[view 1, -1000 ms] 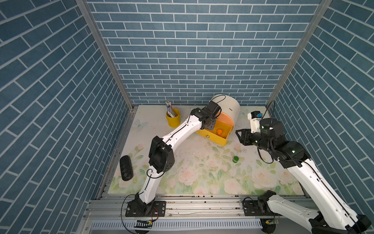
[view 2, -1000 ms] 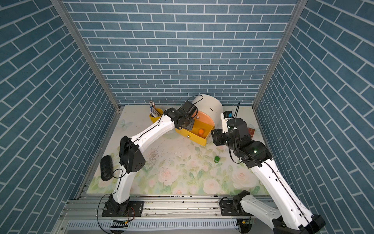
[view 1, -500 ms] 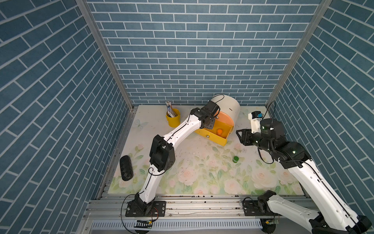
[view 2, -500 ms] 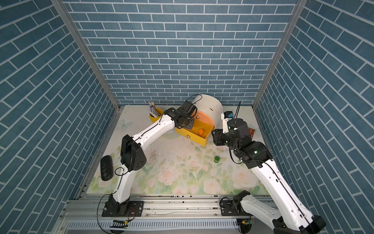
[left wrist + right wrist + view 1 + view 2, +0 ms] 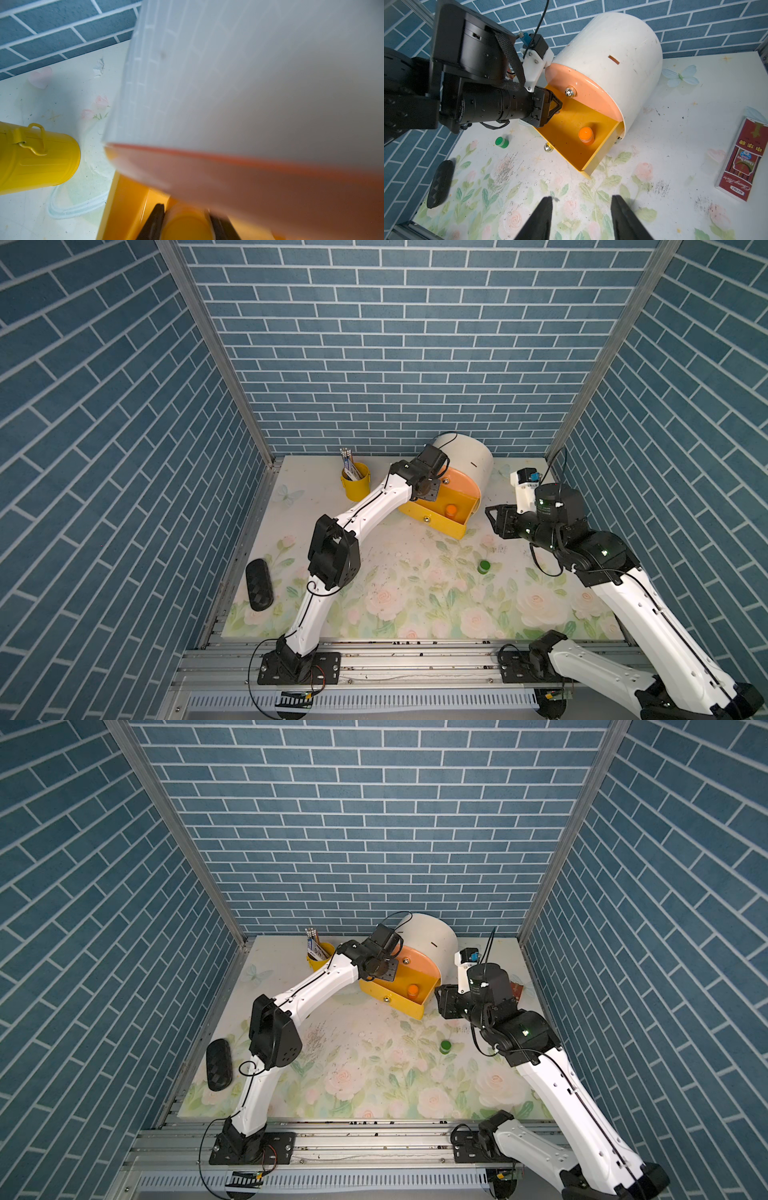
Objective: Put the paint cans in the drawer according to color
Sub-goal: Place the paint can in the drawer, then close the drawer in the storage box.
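Observation:
The drawer chest [image 5: 467, 458] is white and round-topped, and its yellow-orange drawer [image 5: 441, 523] is pulled out under the peach front [image 5: 583, 91]. One orange paint can [image 5: 450, 510] stands inside the open drawer. My left gripper [image 5: 428, 489] reaches into the drawer's back left corner, shut on another orange paint can [image 5: 185, 226] close under the peach front. A green paint can [image 5: 483, 566] stands on the mat in front of the chest. My right gripper [image 5: 581, 197] hovers open and empty above the mat, right of the drawer.
A yellow pencil cup [image 5: 355, 485] stands left of the chest. A black case [image 5: 258, 585] lies near the left edge of the mat. A red box [image 5: 741, 160] lies on the mat by the right wall.
The left gripper has edged slightly deeper over the open drawer with its orange can. The right arm has stayed put.

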`<state>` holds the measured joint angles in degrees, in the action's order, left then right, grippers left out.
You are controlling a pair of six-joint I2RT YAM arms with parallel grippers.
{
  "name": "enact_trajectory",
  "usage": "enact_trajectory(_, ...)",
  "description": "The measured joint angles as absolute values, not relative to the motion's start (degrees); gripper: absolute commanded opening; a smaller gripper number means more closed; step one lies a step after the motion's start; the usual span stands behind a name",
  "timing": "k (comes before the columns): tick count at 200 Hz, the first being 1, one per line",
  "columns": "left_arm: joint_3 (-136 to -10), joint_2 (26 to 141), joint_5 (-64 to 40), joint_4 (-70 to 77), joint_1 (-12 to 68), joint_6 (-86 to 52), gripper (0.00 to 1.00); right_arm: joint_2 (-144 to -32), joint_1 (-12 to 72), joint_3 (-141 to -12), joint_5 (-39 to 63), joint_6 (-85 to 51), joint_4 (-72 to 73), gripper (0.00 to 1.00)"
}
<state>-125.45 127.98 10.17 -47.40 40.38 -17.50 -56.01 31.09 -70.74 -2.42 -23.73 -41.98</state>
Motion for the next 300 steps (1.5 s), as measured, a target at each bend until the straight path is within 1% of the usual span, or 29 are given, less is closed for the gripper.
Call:
enact_trajectory(8, -125.4, 128.0, 10.2, -47.4, 40.4, -17.5, 0.44, -56.0, 31.1, -70.7, -2.4, -23.7, -42.0, 0.51)
enact_trajectory(28, -125.4, 128.0, 10.0, -47.2, 40.4, -17.5, 0.46, -56.0, 31.0, -70.7, -2.4, -23.7, -42.0, 0.51)
enact_trajectory(53, -125.4, 128.0, 9.8, -47.2, 40.4, -17.5, 0.54, -56.0, 31.0, -70.7, -2.4, -23.7, -42.0, 0.51)
enact_trajectory(97, -125.4, 127.5, 9.2, -47.5, 40.4, -17.7, 0.54, -56.0, 30.8, -70.7, -2.4, -23.7, -42.0, 0.51)
enact_trajectory(117, -122.7, 124.8, 8.9, -47.1, 40.4, -17.8, 0.55, -56.2, 30.7, -70.8, -2.4, -23.6, -41.8, 0.51)
enact_trajectory(135, -116.5, 118.9, 8.6, -45.1, 40.4, -18.2, 0.57, -57.1, 30.3, -70.9, -2.3, -23.1, -40.9, 0.51)
enact_trajectory(156, -107.3, 109.6, 8.2, -40.6, 40.4, -18.7, 0.6, -59.5, 29.1, -71.9, -2.0, -22.2, -39.1, 0.51)
enact_trajectory(186, -92.4, 95.3, 7.5, -30.5, 40.5, -19.3, 0.63, -64.6, 26.7, -74.5, -0.6, -20.9, -35.2, 0.51)
enact_trajectory(213, -79.1, 85.0, 6.9, -20.9, 40.7, -19.7, 0.65, -69.3, 24.2, -77.5, 1.5, -19.5, -31.6, 0.51)
enact_trajectory(258, -62.4, 75.1, 5.8, -7.5, 41.3, -19.9, 0.67, -76.9, 20.1, -83.4, 6.3, -18.1, -26.6, 0.52)
enact_trajectory(300, -51.8, 68.8, 5.3, 2.9, 43.5, -19.7, 0.73, -84.6, 17.3, -91.5, 10.0, -17.0, -23.7, 0.54)
